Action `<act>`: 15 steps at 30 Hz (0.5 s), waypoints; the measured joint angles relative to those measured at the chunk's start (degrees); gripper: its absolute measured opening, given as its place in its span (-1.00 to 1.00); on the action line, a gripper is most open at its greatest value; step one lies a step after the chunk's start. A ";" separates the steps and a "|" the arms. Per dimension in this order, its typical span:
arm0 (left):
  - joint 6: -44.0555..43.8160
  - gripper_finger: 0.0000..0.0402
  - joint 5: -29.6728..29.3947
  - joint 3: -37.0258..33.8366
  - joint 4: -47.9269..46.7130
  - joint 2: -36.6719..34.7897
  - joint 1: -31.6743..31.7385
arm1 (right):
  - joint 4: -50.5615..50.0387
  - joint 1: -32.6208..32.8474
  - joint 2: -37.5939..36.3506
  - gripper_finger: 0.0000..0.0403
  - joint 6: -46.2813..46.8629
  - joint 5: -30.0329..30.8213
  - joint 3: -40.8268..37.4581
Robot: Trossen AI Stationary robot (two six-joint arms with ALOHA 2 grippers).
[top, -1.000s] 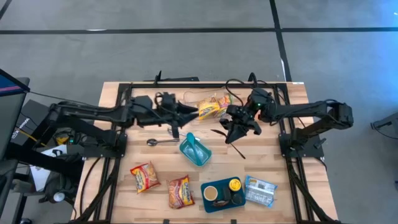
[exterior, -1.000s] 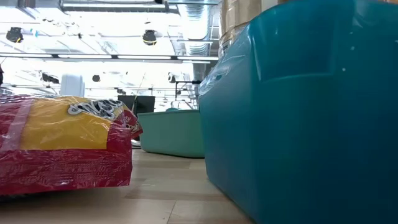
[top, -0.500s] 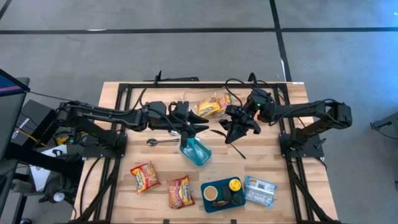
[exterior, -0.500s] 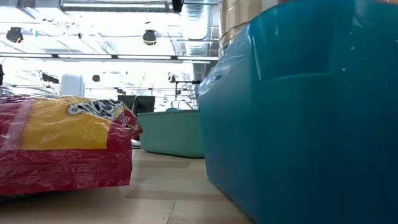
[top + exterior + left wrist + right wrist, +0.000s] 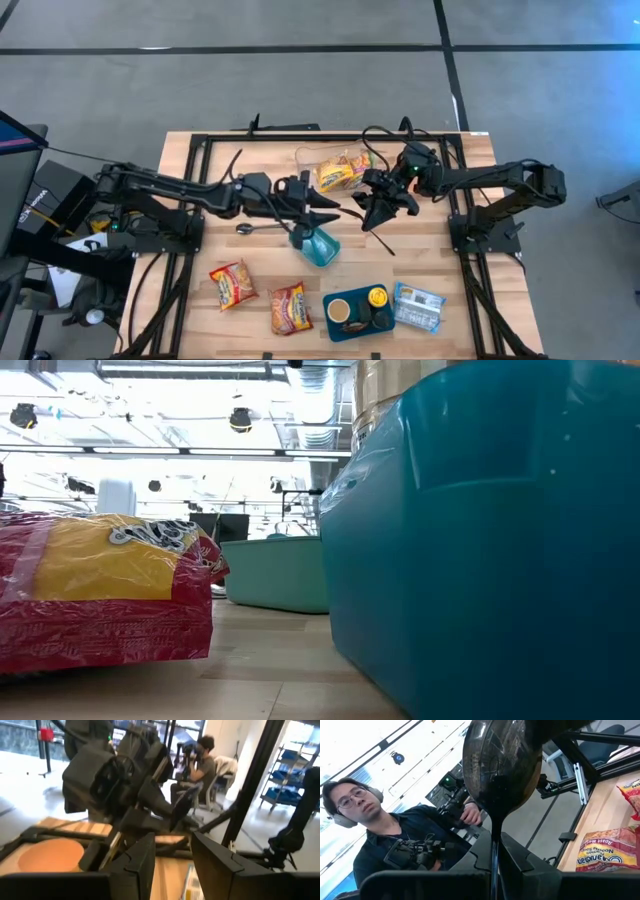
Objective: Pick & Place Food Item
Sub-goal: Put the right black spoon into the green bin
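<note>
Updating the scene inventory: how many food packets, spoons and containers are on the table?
Food packets: 4
Spoons, a metal spoon: 1
Containers, a teal tub and a blue tray: 2
Total: 7

Both arms matte black, jointed tubular links, black cables looped at bases; small green light on right arm wrist.

A bowl is sitting mid-table with a metal spoon lying to its left and a bread bag lying behind it. Two noodle packets are lying nearer the front edge, left of a tray that is holding cups, and a pouch is lying right of that tray.
</note>
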 joint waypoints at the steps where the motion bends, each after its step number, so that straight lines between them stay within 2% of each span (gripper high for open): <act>1: 0.00 -0.39 0.02 0.02 1.94 0.82 0.03 | -0.17 0.00 0.00 -0.97 -0.01 0.03 0.00; 15: 3.26 -0.41 -0.93 0.02 7.65 4.39 0.42 | -0.83 0.04 0.02 -0.97 1.46 0.22 0.00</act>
